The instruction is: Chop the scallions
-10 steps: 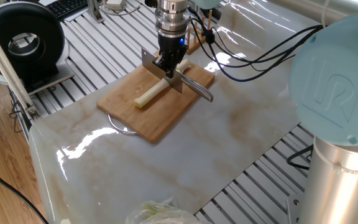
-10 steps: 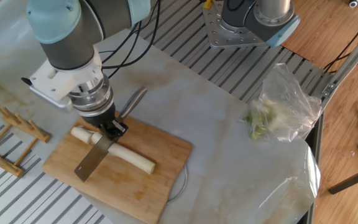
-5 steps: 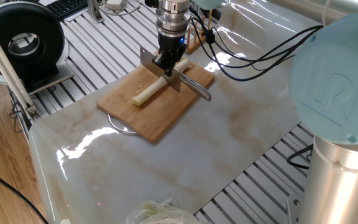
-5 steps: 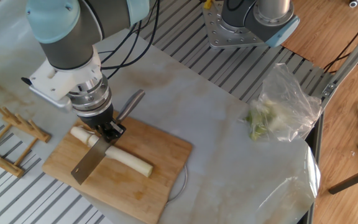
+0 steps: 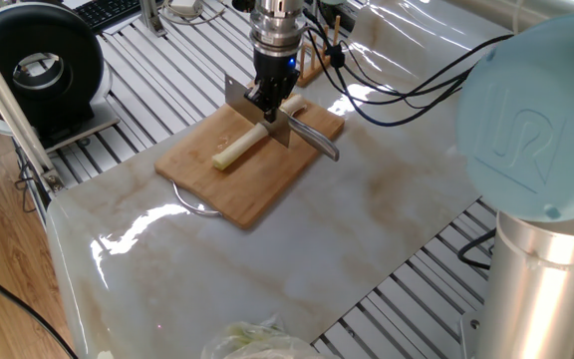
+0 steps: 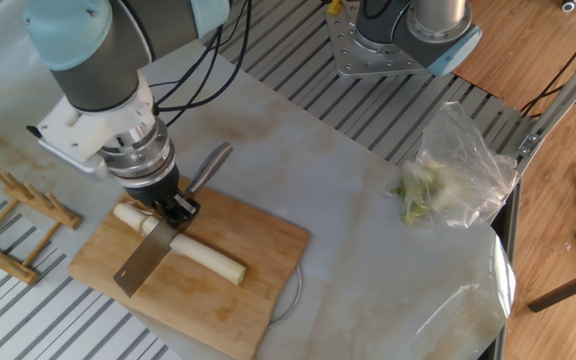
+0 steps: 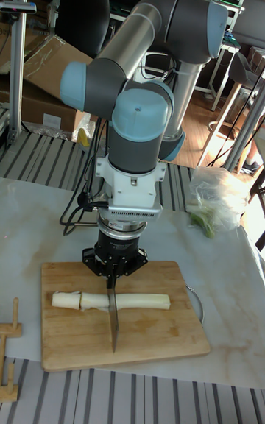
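Note:
A pale cream scallion stalk point(image 5: 233, 151) point(image 6: 211, 259) point(image 7: 141, 301) lies across the wooden cutting board point(image 5: 217, 191) point(image 6: 240, 312) point(image 7: 163, 341). My gripper point(image 5: 267, 101) point(image 6: 174, 209) point(image 7: 112, 277) points straight down over it, shut on a knife point(image 5: 257, 113) point(image 6: 142, 265) point(image 7: 113, 321). The steel blade stands edge-down across the stalk. A short length of scallion point(image 6: 128, 215) point(image 7: 66, 299) lies on one side of the blade and the long part on the other. The knife's handle point(image 5: 317, 141) point(image 6: 209, 164) sticks out past the board.
A clear plastic bag of leafy greens point(image 6: 450, 172) point(image 7: 218, 203) point(image 5: 252, 341) lies on the marble sheet away from the board. A wooden rack point(image 6: 18, 215) point(image 7: 9, 365) stands beside the board. A black round device point(image 5: 38, 68) and my own base point(image 6: 408, 35) sit off the sheet.
The gripper with the knife has shifted slightly, and the stalk has been nudged a little along the board. The upper arm has swung a bit.

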Robot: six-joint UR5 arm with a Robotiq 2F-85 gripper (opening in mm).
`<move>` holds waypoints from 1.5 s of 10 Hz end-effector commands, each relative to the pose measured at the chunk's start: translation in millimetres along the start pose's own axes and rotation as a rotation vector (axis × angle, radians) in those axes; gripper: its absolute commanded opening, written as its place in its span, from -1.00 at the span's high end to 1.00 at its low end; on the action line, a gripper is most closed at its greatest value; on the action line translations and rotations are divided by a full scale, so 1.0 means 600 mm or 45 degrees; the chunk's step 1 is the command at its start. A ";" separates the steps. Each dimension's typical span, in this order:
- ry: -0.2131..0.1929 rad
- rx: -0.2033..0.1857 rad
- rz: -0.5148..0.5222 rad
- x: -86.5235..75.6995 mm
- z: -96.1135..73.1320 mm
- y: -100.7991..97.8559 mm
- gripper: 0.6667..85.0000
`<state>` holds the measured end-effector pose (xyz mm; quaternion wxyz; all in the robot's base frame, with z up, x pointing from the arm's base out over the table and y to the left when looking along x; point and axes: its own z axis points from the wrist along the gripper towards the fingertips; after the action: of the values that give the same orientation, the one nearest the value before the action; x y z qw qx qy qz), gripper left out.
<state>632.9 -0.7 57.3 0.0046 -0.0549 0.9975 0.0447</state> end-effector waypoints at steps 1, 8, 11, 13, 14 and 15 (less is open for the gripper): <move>0.006 -0.008 0.022 0.001 0.007 0.007 0.98; 0.076 -0.036 -0.004 0.033 -0.027 0.016 0.98; 0.078 -0.018 -0.001 0.030 -0.039 0.016 0.98; 0.092 0.008 0.008 0.029 -0.047 0.016 0.98; 0.092 0.006 0.011 0.028 -0.048 0.018 0.98; 0.086 0.009 0.013 0.024 -0.046 0.019 0.98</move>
<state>613.7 3.0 81.1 -0.0302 -0.0566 0.9971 0.0399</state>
